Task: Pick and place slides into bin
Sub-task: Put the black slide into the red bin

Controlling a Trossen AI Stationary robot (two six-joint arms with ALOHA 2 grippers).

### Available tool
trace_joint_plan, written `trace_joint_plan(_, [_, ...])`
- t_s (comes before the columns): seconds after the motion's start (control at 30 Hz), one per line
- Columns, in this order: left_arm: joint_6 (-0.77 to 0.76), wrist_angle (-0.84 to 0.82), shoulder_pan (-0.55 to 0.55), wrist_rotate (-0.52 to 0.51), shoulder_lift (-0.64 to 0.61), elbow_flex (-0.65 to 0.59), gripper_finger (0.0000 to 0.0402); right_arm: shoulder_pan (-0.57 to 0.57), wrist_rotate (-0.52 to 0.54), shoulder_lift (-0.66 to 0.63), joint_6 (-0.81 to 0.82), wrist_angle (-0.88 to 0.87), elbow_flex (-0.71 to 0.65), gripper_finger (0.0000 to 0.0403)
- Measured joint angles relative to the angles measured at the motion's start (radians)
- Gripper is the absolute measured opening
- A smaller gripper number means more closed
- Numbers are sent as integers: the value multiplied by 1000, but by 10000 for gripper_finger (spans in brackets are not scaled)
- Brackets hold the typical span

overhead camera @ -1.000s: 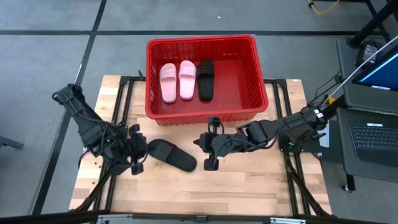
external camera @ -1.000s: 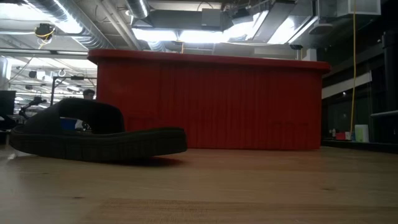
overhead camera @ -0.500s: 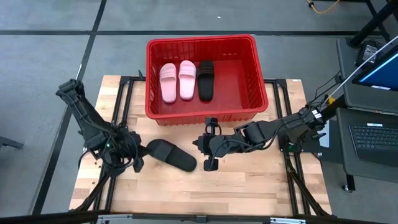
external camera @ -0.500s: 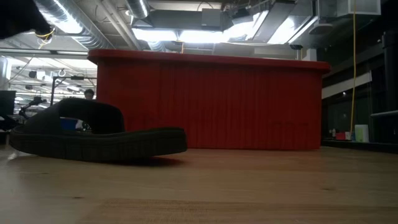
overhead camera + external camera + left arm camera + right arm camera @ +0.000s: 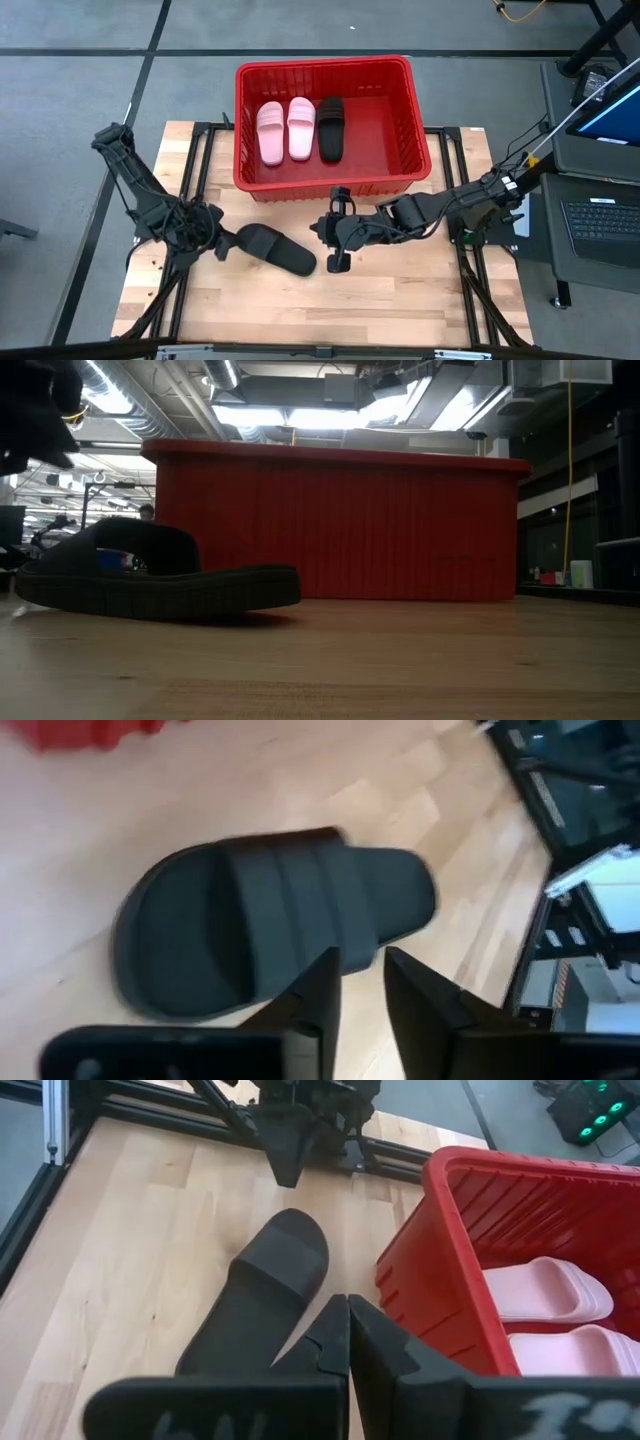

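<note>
On the wooden worktop (image 5: 400, 290), one black slide (image 5: 275, 249) lies flat on its sole, outside the red bin (image 5: 420, 150) and between the two claws. The left claw (image 5: 218, 243) sits just beside the slide's near end, at its toe side, close to it but not gripping it. In the left wrist view the slide (image 5: 270, 920) lies directly ahead of the claw (image 5: 362, 982), whose two dark fingers (image 5: 318, 995) stand slightly parted with a narrow gap and nothing between them; the claw is released.

The right claw (image 5: 333, 246) is on the other side of the same slide, just off its heel end and not touching it. In the right wrist view its fingers (image 5: 330, 1342) are pressed together, clenched on nothing, and the black slide (image 5: 262, 1295) lies just beyond the fingertips, with the bin's wall (image 5: 440, 1300) near it on one side.

Beyond both claws, inside the bin, three slides lie side by side: two pale pink slides (image 5: 286, 130) and one black slide in the bin (image 5: 331, 128), all against one half of the bin floor.

In the low view the loose black slide (image 5: 150, 575) rests on the worktop in front of the bin's long ribbed wall (image 5: 340, 525).
</note>
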Motion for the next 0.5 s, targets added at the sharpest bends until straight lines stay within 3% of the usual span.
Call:
trace_joint_plan(0.23, [-121,12,63,151,3,-57,132,0,0,0,3,0,0,7])
trace_joint_plan(0.5, [-116,191,152,192,3,-167,144,0,-2,0,3,1,0,7])
